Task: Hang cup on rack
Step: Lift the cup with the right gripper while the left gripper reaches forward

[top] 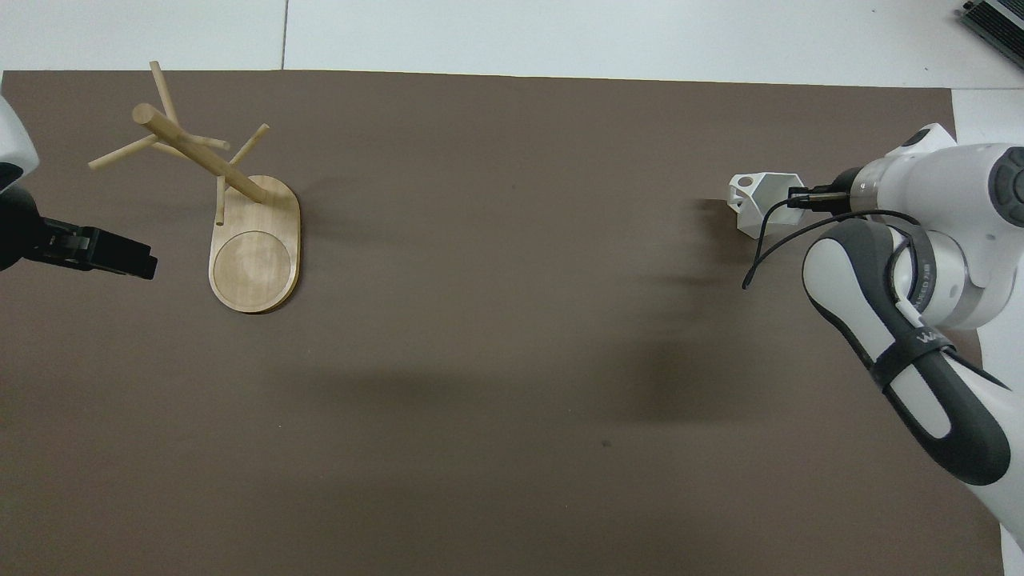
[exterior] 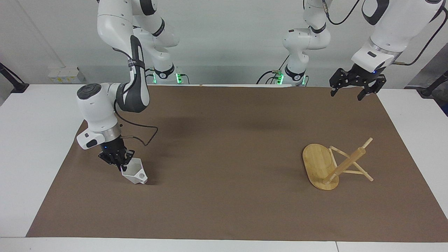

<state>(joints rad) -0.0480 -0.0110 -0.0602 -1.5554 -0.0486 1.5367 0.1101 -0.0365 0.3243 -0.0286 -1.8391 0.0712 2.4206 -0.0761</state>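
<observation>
The job is at its beginning as I judge it: nothing hangs on any peg, and the two things lie at opposite ends of the brown mat [exterior: 224, 196].

Starting at my right arm's end of the table, my right gripper [exterior: 120, 161] is down low with its fingers pressed together on the rim wall of the cup [exterior: 134, 174], one finger inside the mouth and one outside as far as I can make out. The cup is tilted, its blocky handle with the round hole pointing away from my wrist and toward the left arm's end. Its lower edge seems to touch the mat or sit just above it; I cannot tell which. In the overhead view the cup [top: 758, 200] juts out from under my wrist.

The middle of the mat carries nothing I need.

At my left arm's end stands the rack [exterior: 334, 164], its oval base flat on the mat and its post upright with thin pegs free all round. My left gripper [exterior: 351, 92] waits with fingers spread, holding nothing, high over the mat's edge.

Left to do, by my reckoning: lift the cup, carry it across, and thread the handle's hole over a peg.
</observation>
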